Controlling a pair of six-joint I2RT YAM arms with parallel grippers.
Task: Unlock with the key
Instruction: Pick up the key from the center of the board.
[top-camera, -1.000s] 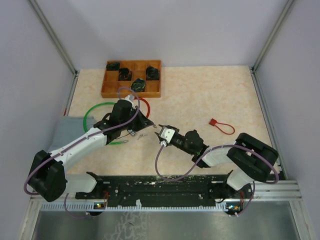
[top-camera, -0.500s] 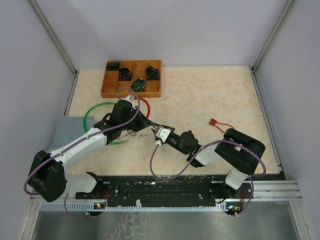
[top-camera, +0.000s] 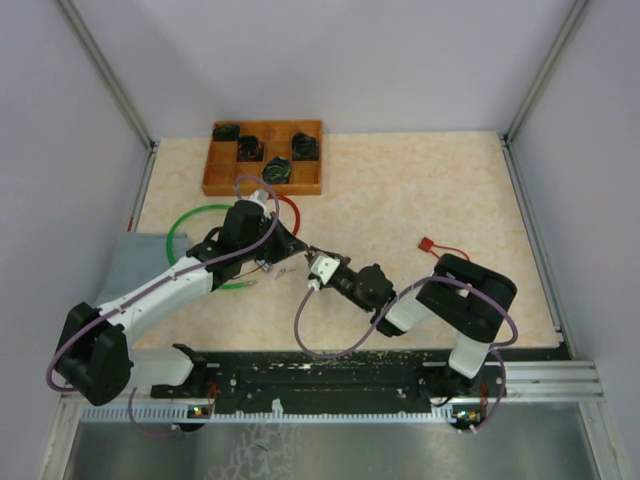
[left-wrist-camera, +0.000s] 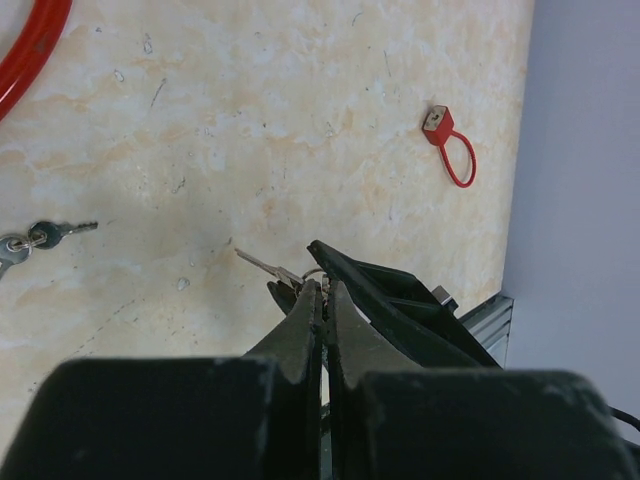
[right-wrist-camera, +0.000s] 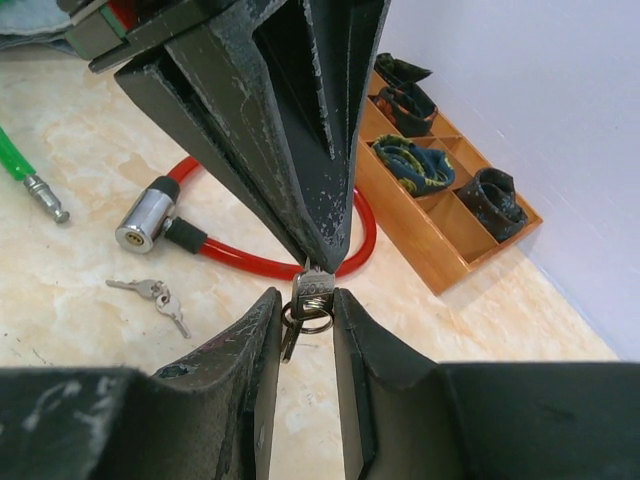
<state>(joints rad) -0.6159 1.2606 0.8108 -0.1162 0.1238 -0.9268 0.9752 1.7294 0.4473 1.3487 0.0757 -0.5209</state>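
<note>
**Key caught between two grippers at mid-table**

Seen from my remote desk, the left gripper is pinched tight on the key and holds it well above the marbled table, near its middle. The right gripper meets it head-on. Its fingers stand a narrow gap apart on either side of the ring that hangs under the key, and I cannot tell whether they touch it. The red cable lock lies on the table just beyond, with a spare set of keys beside its silver barrel. A green cable curls to the left, a wooden tray sits at the far edge, and a small red loop lies well apart to the right.
</note>
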